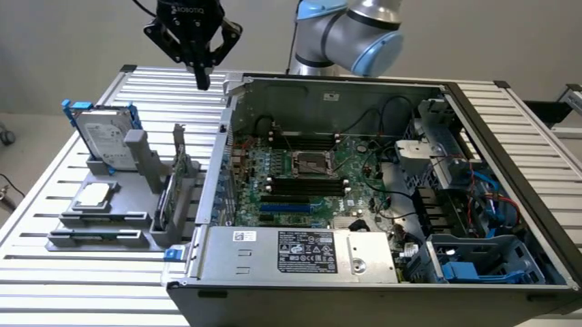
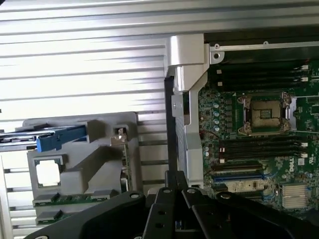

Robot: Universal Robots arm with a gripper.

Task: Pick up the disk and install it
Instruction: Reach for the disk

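In the upper middle of the exterior view you see the arm [image 1: 350,30]. It is a thick round joint in silver-grey metal, with light blue caps on its visible ends. In the upper left of the same frame is the gripper [image 1: 202,76]. It is all black, and its body carries small white lettering that stands upright. Angular link bars on both sides narrow down into one slim dark tip. A thin black cable [image 1: 141,8] comes from the top edge to its body. In the wrist view, along the lower edge, you see the gripper [image 2: 177,186] from close. It shows flat matte black bars that overlap, with small round screw heads [image 2: 134,195] at the pivots.
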